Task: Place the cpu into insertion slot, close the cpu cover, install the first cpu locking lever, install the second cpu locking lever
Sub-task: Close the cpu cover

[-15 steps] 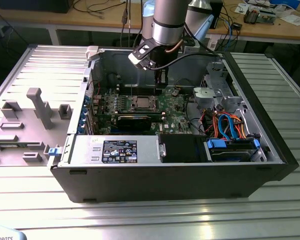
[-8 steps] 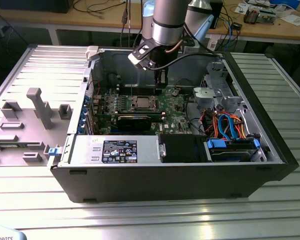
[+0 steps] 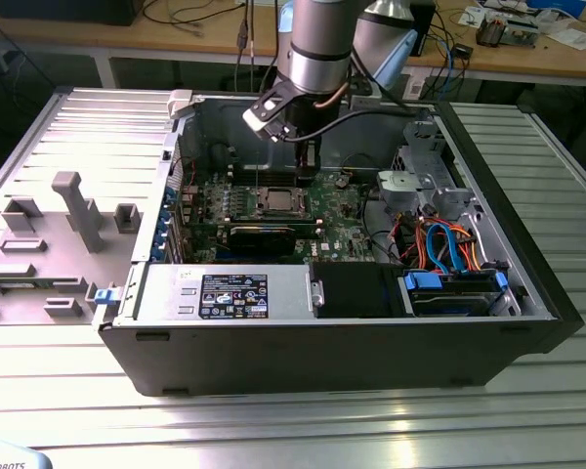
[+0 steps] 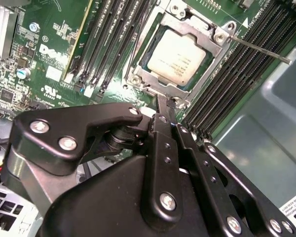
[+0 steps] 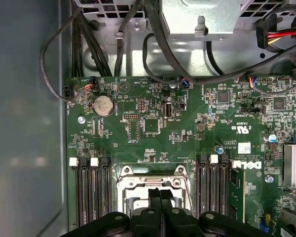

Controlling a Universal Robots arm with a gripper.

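Claw (image 4: 164, 102) is hovering with its fingers pressed together, tips at the edge of the insertion slot (image 4: 135, 79), which is holding one cpu (image 4: 175, 58) under the lowered cpu cover (image 4: 209, 30). One thin lever rod (image 4: 261, 49) is sticking out from a corner of it. Around them the green board (image 5: 153, 143) is lying inside the open computer case (image 3: 527, 293), carrying one coin cell (image 5: 103, 105)

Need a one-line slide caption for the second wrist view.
Shut gripper at the socket edge; chip framed by the metal cover.
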